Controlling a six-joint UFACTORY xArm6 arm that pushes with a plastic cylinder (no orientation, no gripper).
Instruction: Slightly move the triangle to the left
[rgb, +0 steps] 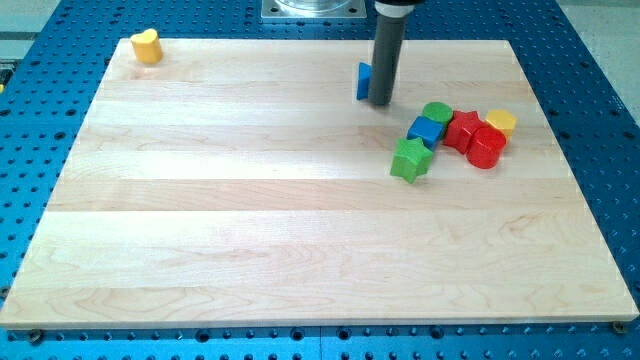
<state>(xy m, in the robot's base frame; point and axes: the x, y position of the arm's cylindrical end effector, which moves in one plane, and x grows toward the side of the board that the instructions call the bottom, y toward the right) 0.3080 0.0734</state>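
Camera view: my tip (380, 102) stood on the wooden board (250, 230) near the view's top, directly right of the blue triangle (363, 81) and apparently touching it. The rod (386, 55) covered the triangle's right part, so its full outline was hard to make out. The arm carried no claw, only this rod, its upper end cut off by the frame.

Below-right lay a tight cluster: green cylinder (437, 111), blue cube (426, 130), green star (411, 160), red star (461, 129), red cylinder (487, 147), yellow hexagon (500, 123). A yellow heart (147, 46) sat well apart at top left. Nothing lay just left of the triangle.
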